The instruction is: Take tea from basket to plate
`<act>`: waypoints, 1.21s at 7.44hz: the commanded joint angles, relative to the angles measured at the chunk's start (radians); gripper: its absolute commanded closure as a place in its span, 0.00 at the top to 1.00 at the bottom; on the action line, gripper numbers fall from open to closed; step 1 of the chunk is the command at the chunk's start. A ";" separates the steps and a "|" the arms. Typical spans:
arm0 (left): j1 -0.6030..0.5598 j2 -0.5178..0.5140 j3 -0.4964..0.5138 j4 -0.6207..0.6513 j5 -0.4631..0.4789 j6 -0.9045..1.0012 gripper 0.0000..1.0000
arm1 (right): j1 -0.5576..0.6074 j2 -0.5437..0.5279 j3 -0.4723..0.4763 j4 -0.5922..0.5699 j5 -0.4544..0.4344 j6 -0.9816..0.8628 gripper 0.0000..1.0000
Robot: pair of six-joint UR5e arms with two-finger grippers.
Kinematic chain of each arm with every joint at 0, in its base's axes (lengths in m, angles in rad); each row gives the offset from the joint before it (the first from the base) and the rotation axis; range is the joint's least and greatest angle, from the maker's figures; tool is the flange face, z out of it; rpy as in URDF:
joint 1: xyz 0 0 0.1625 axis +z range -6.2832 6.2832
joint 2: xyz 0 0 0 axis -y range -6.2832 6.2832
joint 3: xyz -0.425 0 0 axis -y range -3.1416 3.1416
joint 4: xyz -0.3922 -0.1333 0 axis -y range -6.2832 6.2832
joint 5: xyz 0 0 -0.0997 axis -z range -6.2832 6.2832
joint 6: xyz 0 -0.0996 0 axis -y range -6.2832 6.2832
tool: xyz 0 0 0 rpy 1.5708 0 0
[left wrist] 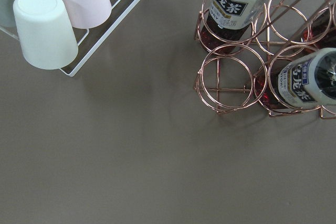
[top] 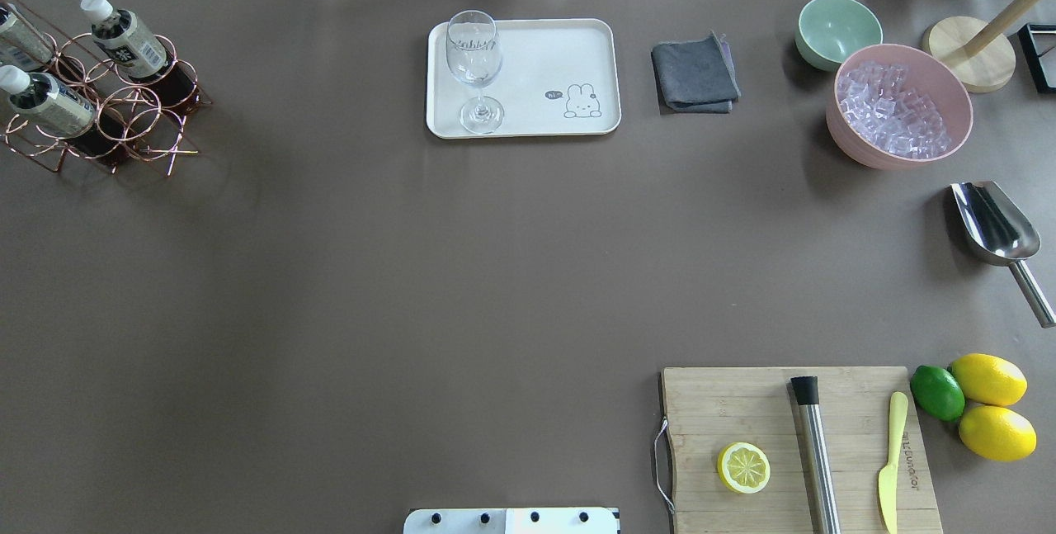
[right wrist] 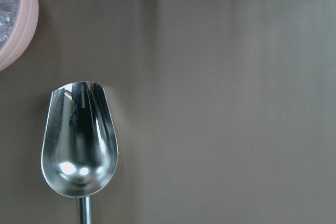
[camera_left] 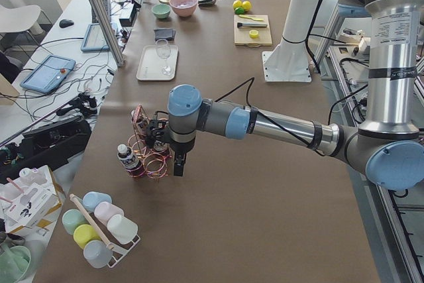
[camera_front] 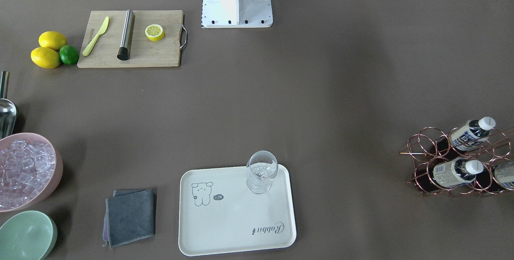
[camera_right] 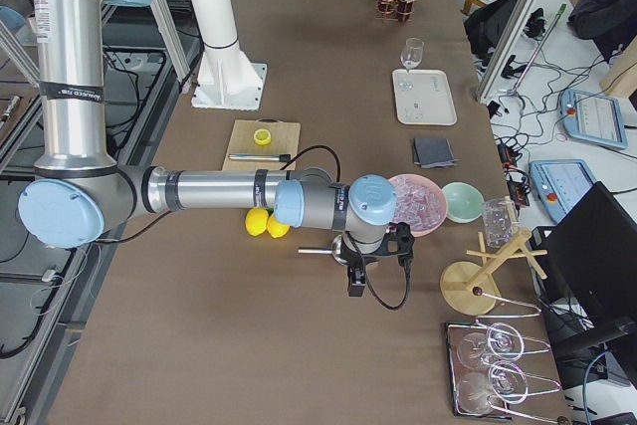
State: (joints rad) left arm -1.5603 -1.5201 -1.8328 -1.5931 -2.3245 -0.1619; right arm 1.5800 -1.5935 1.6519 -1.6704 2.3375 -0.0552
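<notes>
Front-facing view: at the right edge a copper wire basket (camera_front: pixel 441 152) holds all three tea bottles (camera_front: pixel 470 133), each leaning in its own ring, the third cut off by the frame. Well apart from it, a cream plate (camera_front: pixel 237 220) carries one upright stemmed glass (camera_front: pixel 262 171) at a corner. A pink bowl (camera_front: pixel 58 162) is full of ice cubes (camera_front: pixel 24 167); near it are a green bowl (camera_front: pixel 49 228), one folded grey cloth (camera_front: pixel 130 215) and a metal scoop (camera_front: pixel 7 111), partly cut off. A cutting board (camera_front: pixel 160 57) bears one lemon half (camera_front: pixel 154 32), one yellow knife (camera_front: pixel 95 36) and one steel muddler (camera_front: pixel 126 35); two whole lemons (camera_front: pixel 45 57) and one lime (camera_front: pixel 69 55) lie beside it. Overhead view: the same layout, the basket at the far left. Left side view: the left gripper (camera_left: pixel 177 166) hangs just beside the basket, fingers pointing down; how far apart they stand cannot be told. Right side view: the right gripper (camera_right: pixel 354 284) hangs above the table near the pink bowl, its opening likewise unclear. Left wrist view: two bottles stand in rings, with pastel cups (left wrist: pixel 44 30) in a rack cut off at the top. Right wrist view: the scoop's bowl, its handle cut off, and a sliver of the pink bowl.
</notes>
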 commanded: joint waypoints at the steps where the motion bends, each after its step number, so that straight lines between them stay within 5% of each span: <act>1: -0.001 -0.006 -0.002 0.053 0.007 -0.001 0.98 | 0.000 0.000 0.000 0.000 0.005 0.001 1.00; 5: -0.036 -0.104 0.007 0.316 0.008 -0.071 0.98 | 0.000 0.000 0.020 -0.002 -0.003 0.003 1.00; 9: -0.018 -0.205 -0.016 0.323 0.007 -0.679 0.98 | 0.000 0.010 0.019 -0.002 -0.006 0.008 1.00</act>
State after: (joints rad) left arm -1.5909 -1.6835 -1.8533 -1.2742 -2.3163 -0.5736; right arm 1.5800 -1.5863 1.6684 -1.6720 2.3333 -0.0499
